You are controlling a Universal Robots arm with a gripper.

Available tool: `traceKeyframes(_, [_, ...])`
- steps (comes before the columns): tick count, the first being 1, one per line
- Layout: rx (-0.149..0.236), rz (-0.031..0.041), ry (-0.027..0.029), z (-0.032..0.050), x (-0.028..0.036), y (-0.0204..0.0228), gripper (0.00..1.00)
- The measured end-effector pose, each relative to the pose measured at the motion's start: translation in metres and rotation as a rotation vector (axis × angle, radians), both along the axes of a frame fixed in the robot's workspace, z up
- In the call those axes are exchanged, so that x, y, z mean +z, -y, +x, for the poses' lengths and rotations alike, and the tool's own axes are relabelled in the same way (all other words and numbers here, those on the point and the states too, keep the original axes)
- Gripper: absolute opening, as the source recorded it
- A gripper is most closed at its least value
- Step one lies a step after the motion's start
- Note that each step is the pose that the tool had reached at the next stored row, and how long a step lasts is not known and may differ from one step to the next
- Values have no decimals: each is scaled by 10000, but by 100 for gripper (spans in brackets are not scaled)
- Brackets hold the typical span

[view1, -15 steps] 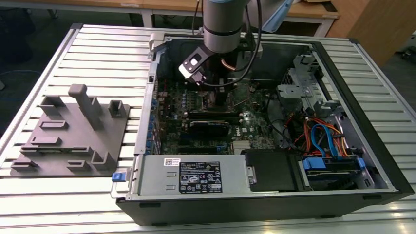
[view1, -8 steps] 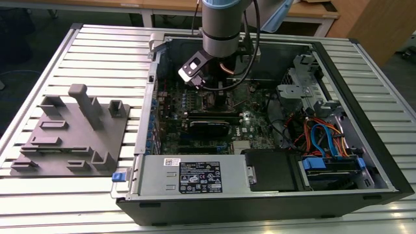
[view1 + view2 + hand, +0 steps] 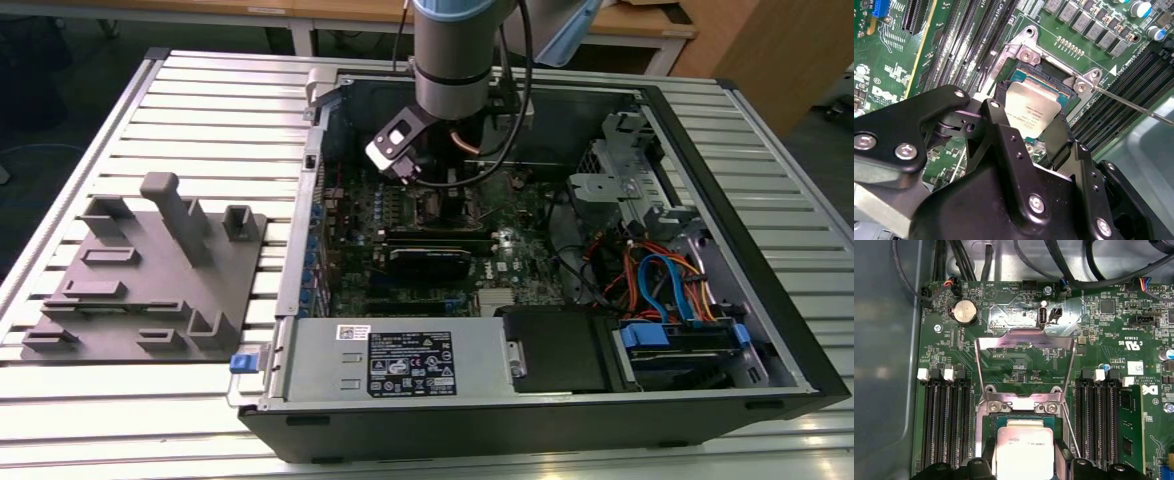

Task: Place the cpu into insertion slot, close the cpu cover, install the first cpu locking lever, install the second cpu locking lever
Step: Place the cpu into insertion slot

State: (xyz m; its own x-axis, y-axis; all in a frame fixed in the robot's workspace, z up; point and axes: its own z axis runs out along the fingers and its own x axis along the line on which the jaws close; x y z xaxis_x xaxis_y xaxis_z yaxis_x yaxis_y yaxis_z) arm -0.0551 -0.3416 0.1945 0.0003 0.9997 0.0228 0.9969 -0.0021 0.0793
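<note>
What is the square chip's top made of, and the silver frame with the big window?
The cpu top looks like metal: pale silver-beige with a dull, satin sheen that catches light softly. The cpu cover looks like thin stamped sheet metal, maybe steel, brighter and shinier, with glare and crisp edges. Exactly which metal each is, the look cannot tell.

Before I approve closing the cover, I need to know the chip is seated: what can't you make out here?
Second wrist view: the gripper covers part of the cpu, so its seating in the insertion slot is unclear.
First wrist view: the picture's edge cuts the cpu off.
Exterior view: the arm stands before the insertion slot.
</note>
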Motion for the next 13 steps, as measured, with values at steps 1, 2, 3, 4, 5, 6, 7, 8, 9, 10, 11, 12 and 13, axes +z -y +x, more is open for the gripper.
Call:
traceKeyframes(1, [0,2,0,0,-1,0,54])
traceKeyframes(2, [1,4,1,0,-2,0,54])
traceKeyframes(3, [1,7,1,0,-4,0,54])
traceKeyframes(4, [1,13,1,0,-6,-1,54])
traceKeyframes(5, [1,23,1,0,-10,-2,54])
traceKeyframes(6, [0,37,0,-1,-14,-2,54])
traceKeyframes(7, [-1,53,-2,-1,-18,-3,54])
traceKeyframes(8, [-1,64,-1,-1,-21,-3,54])
traceKeyframes(9, [0,66,0,-1,-22,-3,54])
traceKeyframes(10, [1,66,-1,0,-22,-3,54])
traceKeyframes(11, [1,67,0,0,-22,-3,54])
traceKeyframes(12, [1,67,0,0,-23,-3,54])
traceKeyframes(13, [1,67,0,0,-23,-3,54])
